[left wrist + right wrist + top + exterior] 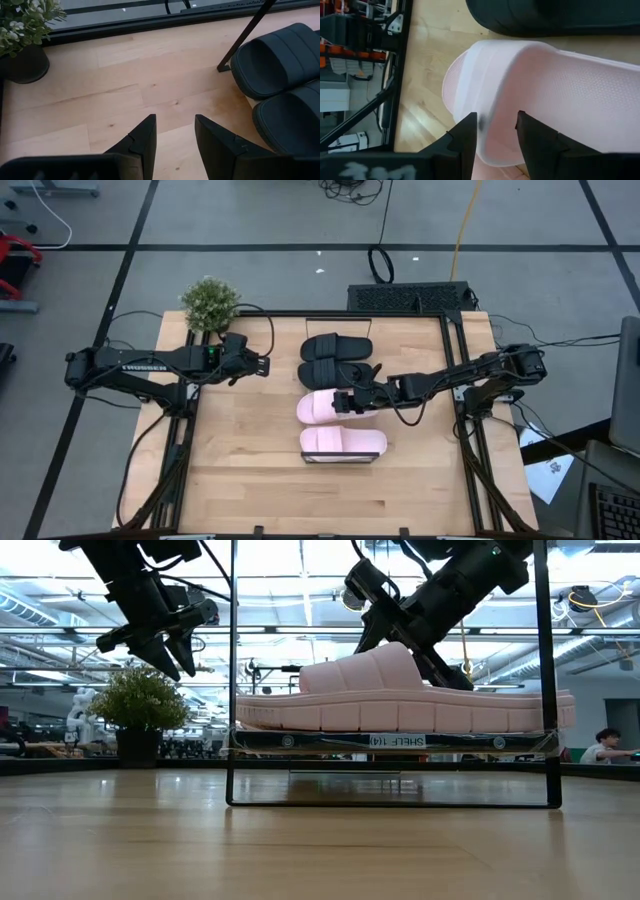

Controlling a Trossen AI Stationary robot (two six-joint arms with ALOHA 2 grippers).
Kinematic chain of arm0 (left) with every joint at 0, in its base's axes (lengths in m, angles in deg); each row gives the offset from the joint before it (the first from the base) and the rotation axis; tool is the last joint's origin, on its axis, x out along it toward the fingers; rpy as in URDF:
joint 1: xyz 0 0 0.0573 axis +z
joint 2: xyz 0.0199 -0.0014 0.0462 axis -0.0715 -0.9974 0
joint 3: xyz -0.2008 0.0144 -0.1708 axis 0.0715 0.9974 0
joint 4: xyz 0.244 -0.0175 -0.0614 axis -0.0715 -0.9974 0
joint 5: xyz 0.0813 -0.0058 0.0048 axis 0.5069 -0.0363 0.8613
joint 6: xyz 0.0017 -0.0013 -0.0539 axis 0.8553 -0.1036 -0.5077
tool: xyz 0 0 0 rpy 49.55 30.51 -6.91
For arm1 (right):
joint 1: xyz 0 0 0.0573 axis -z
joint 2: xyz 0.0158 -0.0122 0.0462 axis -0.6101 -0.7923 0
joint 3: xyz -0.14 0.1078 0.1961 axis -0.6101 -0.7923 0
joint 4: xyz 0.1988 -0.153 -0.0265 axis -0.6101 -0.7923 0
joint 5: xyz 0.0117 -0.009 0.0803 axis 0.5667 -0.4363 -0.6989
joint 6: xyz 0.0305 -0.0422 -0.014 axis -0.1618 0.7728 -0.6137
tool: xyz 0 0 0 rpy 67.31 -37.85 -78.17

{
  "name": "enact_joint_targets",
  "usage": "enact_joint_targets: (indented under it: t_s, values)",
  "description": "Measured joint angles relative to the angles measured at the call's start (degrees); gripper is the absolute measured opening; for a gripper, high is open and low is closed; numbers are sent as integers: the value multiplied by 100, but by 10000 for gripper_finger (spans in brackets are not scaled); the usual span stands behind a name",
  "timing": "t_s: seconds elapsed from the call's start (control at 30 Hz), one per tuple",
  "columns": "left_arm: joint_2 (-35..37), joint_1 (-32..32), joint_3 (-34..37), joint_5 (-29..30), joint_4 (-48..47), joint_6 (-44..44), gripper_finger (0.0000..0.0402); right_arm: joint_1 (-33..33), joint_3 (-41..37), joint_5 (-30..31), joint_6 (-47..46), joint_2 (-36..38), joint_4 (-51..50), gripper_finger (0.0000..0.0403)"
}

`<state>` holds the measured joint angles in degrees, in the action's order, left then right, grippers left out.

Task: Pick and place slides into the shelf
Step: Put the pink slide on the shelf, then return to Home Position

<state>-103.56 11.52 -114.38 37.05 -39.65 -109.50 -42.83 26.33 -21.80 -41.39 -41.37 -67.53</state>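
Four slides lie side by side across the shelf (pixel 390 741), a narrow wood board in a thin dark frame. Two black slides (pixel 337 348) (pixel 335 372) sit at its far end. One pink slide (pixel 318 408) follows, and another pink slide (pixel 343 443) rests at the near end, sole down. My right gripper (pixel 347 401) is open and hangs over the farther pink slide (pixel 545 85), one finger on each side of its pale rim. My left gripper (pixel 262 366) is open in the air, left of the black slides (pixel 280 60). My right gripper comes at the farther pink slide from the table's right, slanting down, fingers (pixel 467 132) apart over its upper surface. Whether they touch it, I cannot tell. The slide lies flat on the shelf.
A potted plant (pixel 210 305) stands at the table's far left corner. The shelf's dark uprights (pixel 232 670) (pixel 545 670) rise at its ends. Bare wood lies left of the shelf (pixel 240 440) and along the near edge.
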Motion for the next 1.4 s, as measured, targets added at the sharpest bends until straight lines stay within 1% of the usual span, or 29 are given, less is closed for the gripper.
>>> enact_joint_targets:
  t_s: [0.3, 0.4, 0.43, 0.53, 0.67, 0.77, 0.83, 0.93, 1.03, 1.1, 1.27, 1.33, 1.4]
  values:
    - [0, 2, 0, 0, 0, 6, 129, 0, 8, -11, -60, 144, -48, 127]
    - [0, 2, 0, -1, -7, 76, 129, 0, -4, -6, -85, 401, -455, 127]
    - [1, 2, 0, 0, -11, 125, 129, 0, 1, 41, -85, 494, -502, 127]
    - [65, 2, 0, 0, -40, 272, 129, -15, -2, 339, -85, 888, -1085, 127]
    - [363, 26, -2, -2, -95, 544, 129, -60, 4, 804, -17, 1489, -1811, 127]
    - [771, 35, 0, -22, -114, 1060, 129, -90, 6, 1132, 290, 1968, -2300, 127]
    - [1134, 39, -7, -180, -90, 1529, 129, -87, 4, 1268, 636, 2290, -2508, 127]
    - [1780, 14, -7, -634, -44, 2112, 129, -85, 4, 1461, 1360, 2767, -2811, 127]
    - [2480, -30, -7, -1187, -66, 2436, 129, -85, 4, 1678, 2314, 3192, -2874, 127]
    - [2968, -50, -7, -1420, -113, 2515, 129, -85, 4, 1812, 2933, 3454, -2880, 127]
    - [4127, -120, -7, -1960, -178, 2404, 129, -86, 4, 1770, 4286, 4019, -2905, 127]
    - [4518, -145, -13, -2109, -192, 2163, 129, -85, 4, 1712, 4615, 4220, -3046, 127]
    - [4855, -177, -9, -2269, -274, 1844, 129, -87, 4, 1641, 4726, 4414, -3233, 127]
